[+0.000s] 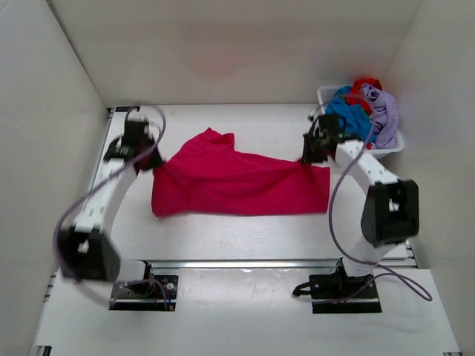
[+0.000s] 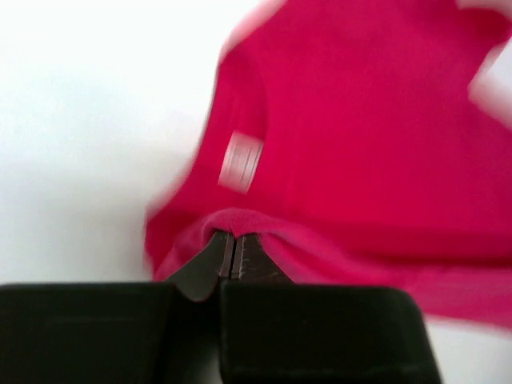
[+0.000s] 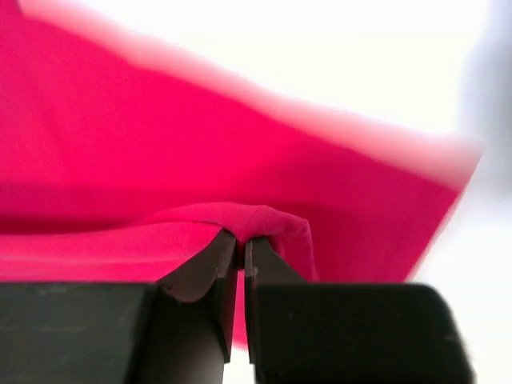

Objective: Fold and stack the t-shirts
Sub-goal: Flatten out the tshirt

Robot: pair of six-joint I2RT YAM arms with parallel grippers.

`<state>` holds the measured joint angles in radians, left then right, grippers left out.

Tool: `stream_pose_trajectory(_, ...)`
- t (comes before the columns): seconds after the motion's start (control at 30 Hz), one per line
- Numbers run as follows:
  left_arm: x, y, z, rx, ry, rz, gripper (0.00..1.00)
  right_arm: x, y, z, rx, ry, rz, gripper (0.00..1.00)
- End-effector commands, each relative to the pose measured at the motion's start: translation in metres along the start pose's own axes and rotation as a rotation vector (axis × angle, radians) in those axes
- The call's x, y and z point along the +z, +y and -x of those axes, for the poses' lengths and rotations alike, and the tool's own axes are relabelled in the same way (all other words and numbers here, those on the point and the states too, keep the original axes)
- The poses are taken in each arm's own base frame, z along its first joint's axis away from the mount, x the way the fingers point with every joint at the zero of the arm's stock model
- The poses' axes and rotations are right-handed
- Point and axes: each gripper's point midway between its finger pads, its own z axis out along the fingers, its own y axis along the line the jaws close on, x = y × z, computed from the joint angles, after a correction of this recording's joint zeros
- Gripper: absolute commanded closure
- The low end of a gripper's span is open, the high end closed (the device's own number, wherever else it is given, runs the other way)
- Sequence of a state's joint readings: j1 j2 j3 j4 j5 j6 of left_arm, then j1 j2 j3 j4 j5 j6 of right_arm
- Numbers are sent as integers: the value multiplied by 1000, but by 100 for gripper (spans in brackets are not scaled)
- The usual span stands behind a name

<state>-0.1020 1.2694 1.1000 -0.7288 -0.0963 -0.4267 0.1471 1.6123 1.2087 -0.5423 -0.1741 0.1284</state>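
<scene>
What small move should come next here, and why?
Probably draw the left tool and right tool apart and slightly up, to stretch the pink shirt flat. Each tool is shut on an opposite end of it, and it lies rumpled on the table.

I have the spread t-shirt (image 1: 237, 182) on the table (image 1: 245, 241), with the left gripper (image 1: 154, 165) at its left edge and the right gripper (image 1: 306, 159) at its right edge. The basket (image 1: 324, 93), holding the other t-shirts (image 1: 365, 111), stands just behind the right gripper.
</scene>
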Motion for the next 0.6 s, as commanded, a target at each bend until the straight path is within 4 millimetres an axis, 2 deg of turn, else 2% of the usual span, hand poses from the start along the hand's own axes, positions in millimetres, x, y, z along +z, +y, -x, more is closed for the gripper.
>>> stream_pose_trajectory(0.0, 18, -28, 131, 2, -180, -53, 100, -14, -4, 144, -106, -304, -64, 100)
stream_pose_trajectory(0.03, 10, -48, 188, -3, -263, -98, 100, -28, -1, 187, -121, -366, -93, 100)
stream_pose_trajectory(0.07, -10, -59, 241, -13, -355, -118, 100, -48, 8, 231, -159, -435, -108, 100)
stream_pose_trajectory(0.1, -51, -80, 293, 1, -487, -176, 100, -39, 7, 236, -160, -400, -117, 100)
stream_pose_trajectory(0.13, -77, -88, 313, -24, -553, -216, 100, -102, 25, 294, -209, -597, -124, 100)
stream_pose_trajectory(0.17, -110, -79, 335, -72, -669, -249, 100, -141, 37, 310, -203, -709, -77, 100)
stream_pose_trajectory(0.2, -147, -80, 348, -87, -752, -325, 100, -175, 44, 313, -191, -798, -42, 100)
stream_pose_trajectory(0.23, -183, -75, 354, -69, -825, -297, 100, -185, 43, 312, -189, -823, -53, 100)
stream_pose_trajectory(0.27, -193, -69, 353, -69, -840, -280, 100, -207, 50, 309, -207, -875, -65, 100)
stream_pose_trajectory(0.3, -204, -62, 349, -78, -855, -276, 100, -217, 50, 302, -207, -886, -62, 100)
stream_pose_trajectory(0.33, -203, -61, 341, -64, -834, -267, 100, -218, 49, 299, -214, -878, -49, 100)
stream_pose_trajectory(0.37, -201, -63, 332, -47, -816, -237, 100, -208, 46, 287, -196, -828, -38, 100)
stream_pose_trajectory(0.4, -189, -63, 317, -32, -760, -207, 100, -193, 38, 276, -185, -782, -41, 100)
stream_pose_trajectory(0.43, -181, -71, 295, 12, -697, -182, 100, -182, 38, 266, -185, -751, -36, 100)
stream_pose_trajectory(0.47, -170, -68, 283, 20, -662, -138, 100, -160, 33, 244, -182, -694, -38, 100)
stream_pose_trajectory(0.5, -156, -71, 257, 43, -595, -133, 100, -139, 31, 222, -191, -653, -37, 100)
stream_pose_trajectory(0.53, -138, -65, 230, 35, -537, -135, 100, -131, 32, 209, -188, -635, -29, 100)
stream_pose_trajectory(0.57, -128, -63, 211, 32, -490, -157, 100, -108, 30, 181, -171, -581, -16, 100)
